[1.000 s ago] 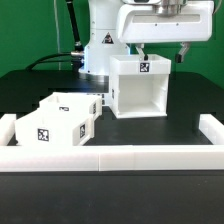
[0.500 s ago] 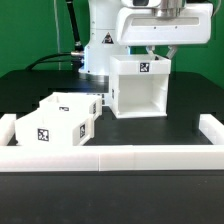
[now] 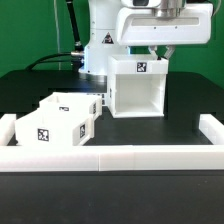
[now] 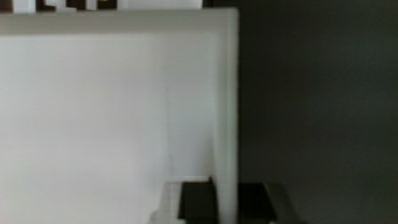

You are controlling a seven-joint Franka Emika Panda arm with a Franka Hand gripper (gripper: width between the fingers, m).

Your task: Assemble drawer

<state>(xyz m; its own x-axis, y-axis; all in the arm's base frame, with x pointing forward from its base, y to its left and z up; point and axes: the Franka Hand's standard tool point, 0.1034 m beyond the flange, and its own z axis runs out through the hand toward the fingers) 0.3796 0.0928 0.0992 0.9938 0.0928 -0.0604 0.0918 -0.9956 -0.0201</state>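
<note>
The drawer's tall open-fronted box casing (image 3: 135, 90) stands mid-table with its opening toward the front and a marker on its top edge. The two small open-top trays (image 3: 78, 106) (image 3: 48, 128) sit one behind the other at the exterior view's left, markers facing front. My gripper (image 3: 160, 56) is at the casing's top, on its side wall at the exterior view's right. In the wrist view the gripper (image 4: 228, 204) has a dark finger (image 4: 196, 204) on each side of the casing's thin wall (image 4: 107, 110), both pressed against it.
A low white wall (image 3: 110, 157) borders the black table at the front and both sides. The arm's white base (image 3: 100, 40) stands behind the casing, with black cables (image 3: 50, 62) trailing to the exterior view's left.
My gripper has closed on the casing's side wall. The casing has shifted slightly to the exterior view's left; the trays have not moved.
</note>
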